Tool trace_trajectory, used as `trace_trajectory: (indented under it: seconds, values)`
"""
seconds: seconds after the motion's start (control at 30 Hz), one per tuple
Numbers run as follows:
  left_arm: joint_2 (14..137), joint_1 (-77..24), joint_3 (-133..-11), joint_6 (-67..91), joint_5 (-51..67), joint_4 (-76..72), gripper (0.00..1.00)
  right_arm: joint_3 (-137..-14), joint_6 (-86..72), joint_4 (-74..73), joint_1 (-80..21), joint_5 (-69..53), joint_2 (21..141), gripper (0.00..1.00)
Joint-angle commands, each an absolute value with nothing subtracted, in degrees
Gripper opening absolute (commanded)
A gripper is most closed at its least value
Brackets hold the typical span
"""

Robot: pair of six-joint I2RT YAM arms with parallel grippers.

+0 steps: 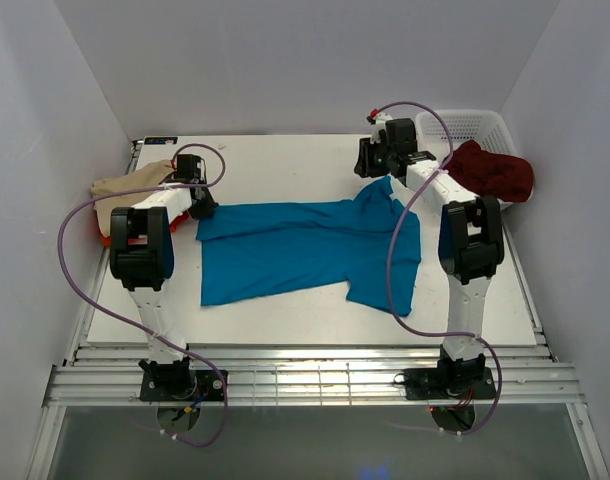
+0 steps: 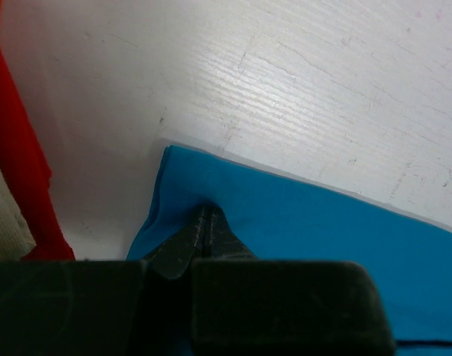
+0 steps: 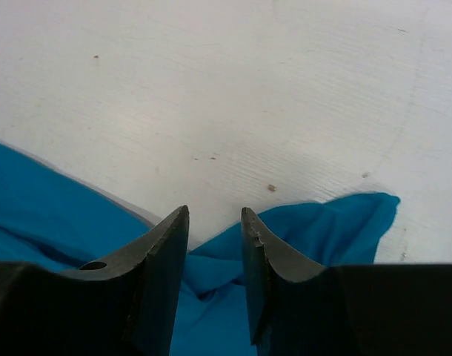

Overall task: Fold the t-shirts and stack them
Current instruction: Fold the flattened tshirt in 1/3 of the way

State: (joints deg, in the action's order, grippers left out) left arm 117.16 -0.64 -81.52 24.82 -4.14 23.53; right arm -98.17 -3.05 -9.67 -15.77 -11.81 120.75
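Note:
The teal blue t-shirt (image 1: 305, 248) lies spread on the white table. My left gripper (image 1: 202, 207) is shut on its far left corner (image 2: 183, 185). My right gripper (image 1: 375, 170) is open, its jaws apart just above the shirt's far right sleeve (image 3: 315, 226), holding nothing. A beige t-shirt (image 1: 125, 186) lies folded on a bright red t-shirt (image 1: 113, 238) at the far left; the red one (image 2: 22, 163) and the beige one (image 2: 4, 215) also show in the left wrist view. A dark maroon t-shirt (image 1: 493, 170) hangs from the basket at the far right.
A white plastic lattice basket (image 1: 477, 126) stands at the far right corner. White walls close in the table (image 1: 285, 160) at the back and both sides. Purple cables loop off both arms.

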Motion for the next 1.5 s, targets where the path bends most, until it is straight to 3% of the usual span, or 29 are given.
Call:
trace_trajectory:
  seconds: [0.0, 0.07, 0.13, 0.4, 0.8, 1.03, 1.47]
  values:
    - [113.3, -0.6, -80.4, 24.0, -5.3, 25.0, 0.05, -100.6, -3.9, -10.0, -13.9, -9.8, 122.1, 0.4]
    - [113.4, -0.6, -80.4, 24.1, -5.3, 25.1, 0.05, -100.9, -4.1, -11.3, -13.3, -8.0, 123.0, 0.18]
    - [113.4, -0.6, -80.5, 24.1, -5.3, 25.1, 0.04, -100.4, -4.3, -12.1, -12.9, -7.6, 123.5, 0.08]
    - [113.6, -0.6, -80.9, 24.1, -5.6, 25.8, 0.05, -104.1, -6.7, -17.7, -11.0, -7.8, 129.7, 0.08]
    - [113.5, -0.1, -79.5, 25.7, -7.9, 27.3, 0.01, -106.2, -10.9, -29.2, -8.4, 7.5, 131.7, 0.08]
    - [114.9, 2.7, -78.9, 26.5, -7.0, 27.2, 0.01, -107.4, -12.4, -30.8, -6.4, 8.1, 133.1, 0.08]
    - [129.8, 2.7, -99.3, 23.1, -5.7, 28.7, 0.0, -113.9, -15.2, -30.5, -5.5, 11.2, 136.4, 0.08]
